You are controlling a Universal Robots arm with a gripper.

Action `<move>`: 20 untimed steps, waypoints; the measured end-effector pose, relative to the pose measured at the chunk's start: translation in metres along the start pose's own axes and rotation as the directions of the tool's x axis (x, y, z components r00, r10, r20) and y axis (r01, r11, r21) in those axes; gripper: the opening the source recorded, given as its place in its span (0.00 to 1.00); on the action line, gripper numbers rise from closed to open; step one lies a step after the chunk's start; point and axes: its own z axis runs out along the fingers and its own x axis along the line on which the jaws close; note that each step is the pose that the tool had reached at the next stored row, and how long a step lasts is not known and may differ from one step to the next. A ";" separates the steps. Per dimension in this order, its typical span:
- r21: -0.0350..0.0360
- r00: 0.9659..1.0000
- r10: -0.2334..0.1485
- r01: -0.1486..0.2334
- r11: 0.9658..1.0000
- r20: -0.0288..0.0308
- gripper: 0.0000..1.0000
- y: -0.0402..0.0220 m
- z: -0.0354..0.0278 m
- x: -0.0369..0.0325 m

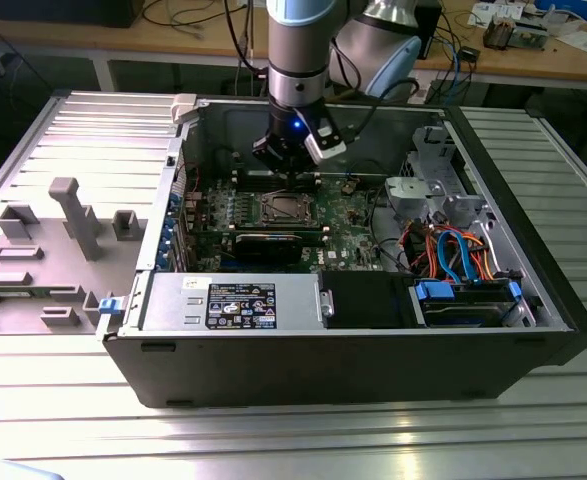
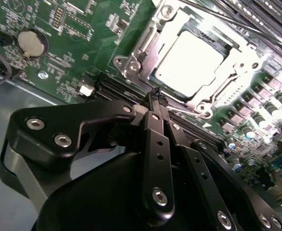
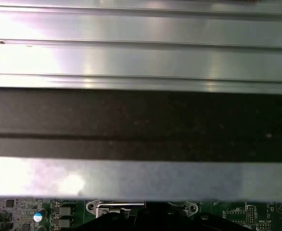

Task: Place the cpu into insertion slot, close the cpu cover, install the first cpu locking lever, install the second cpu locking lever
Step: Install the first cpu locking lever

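Cpu (image 2: 189,65) seated in insertion slot (image 2: 131,67), cpu cover (image 2: 237,60) down; hand (image 2: 158,98) beside.

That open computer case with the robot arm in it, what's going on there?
A single robot arm is working inside the open computer case. The cpu already lies in the insertion slot on the green board, and the cpu cover lies down around it. The gripper, fingers shut and holding nothing, sits just beside the socket's edge, over the memory slots.
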 end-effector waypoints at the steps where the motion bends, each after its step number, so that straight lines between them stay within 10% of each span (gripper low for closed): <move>1: 0.000 1.000 -0.002 0.002 1.000 0.000 0.11 0.0001 0.0000 0.0022; 11: -0.001 1.000 -0.006 0.006 1.000 0.005 0.11 0.0017 -0.0055 0.0065; 20: -0.001 1.000 -0.006 0.006 1.000 0.005 0.11 0.0021 -0.0028 -0.0068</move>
